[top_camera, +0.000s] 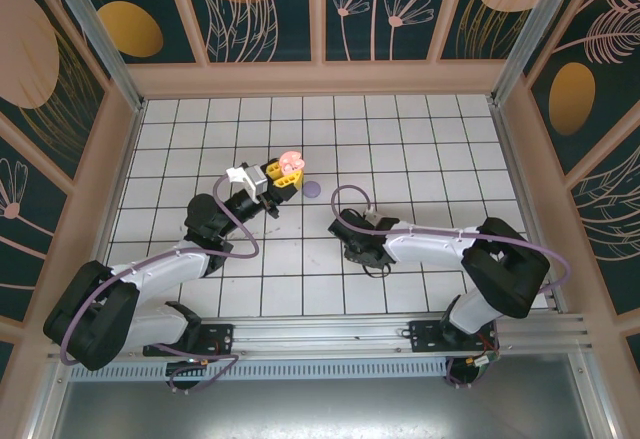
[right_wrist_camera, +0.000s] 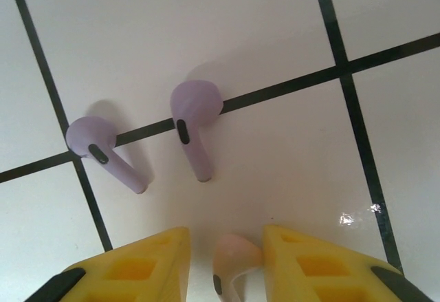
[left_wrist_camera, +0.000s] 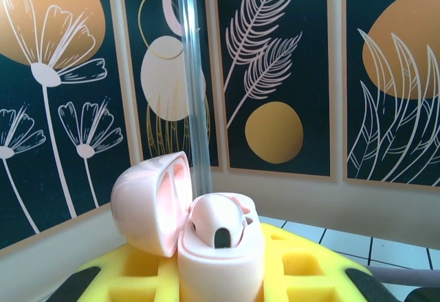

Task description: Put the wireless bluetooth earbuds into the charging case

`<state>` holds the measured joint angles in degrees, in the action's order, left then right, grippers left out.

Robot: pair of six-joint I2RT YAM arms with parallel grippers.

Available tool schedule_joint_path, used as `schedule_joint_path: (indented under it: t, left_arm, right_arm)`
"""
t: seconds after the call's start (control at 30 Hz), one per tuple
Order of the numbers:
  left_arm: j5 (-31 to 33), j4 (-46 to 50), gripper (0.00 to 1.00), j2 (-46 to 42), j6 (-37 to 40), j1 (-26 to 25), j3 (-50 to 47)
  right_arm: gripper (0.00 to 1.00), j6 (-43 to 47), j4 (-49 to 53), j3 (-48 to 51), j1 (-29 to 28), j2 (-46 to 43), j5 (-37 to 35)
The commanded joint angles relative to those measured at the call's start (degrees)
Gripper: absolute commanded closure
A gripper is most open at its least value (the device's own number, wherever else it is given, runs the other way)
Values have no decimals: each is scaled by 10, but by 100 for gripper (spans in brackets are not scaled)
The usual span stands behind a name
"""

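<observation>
1. Right gripper (right_wrist_camera: 227, 236): fingers flank pale pink earbud (right_wrist_camera: 236, 254); clamped or not, cannot tell.
2. Two lavender earbuds (right_wrist_camera: 196, 109) lie on white tile floor (right_wrist_camera: 275, 27) just beyond.
3. Left gripper (left_wrist_camera: 220, 274) clenched on pink charging case (left_wrist_camera: 220, 250); lid (left_wrist_camera: 148, 206) open, pink bud (left_wrist_camera: 214, 219) seated inside.

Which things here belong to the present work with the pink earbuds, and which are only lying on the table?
In the job: open pink case, seated pink earbud inside it, loose pink earbud between the fingers of the right gripper.
Lying about: two lavender earbuds, small lavender object.
</observation>
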<state>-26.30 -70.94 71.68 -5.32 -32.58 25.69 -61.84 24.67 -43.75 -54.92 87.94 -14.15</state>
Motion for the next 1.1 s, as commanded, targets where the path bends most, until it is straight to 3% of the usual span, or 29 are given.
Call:
schedule_joint_path:
  t: [0.0, 0.23, 0.77, 1.07]
  left_arm:
    - [6, -17, 100, -2, -11, -1, 6]
    - [7, -11, 100, -2, -13, -1, 8]
    - [5, -4, 99, -3, -14, -1, 12]
    - [-6, 3, 98, -2, -13, -1, 18]
  right_arm:
    - [68, 21, -6, 3, -5, 4, 8]
    - [73, 39, -1, 1, -5, 10, 13]
    - [71, 46, 7, -11, -9, 46, 17]
    - [83, 46, 6, -1, -11, 31, 13]
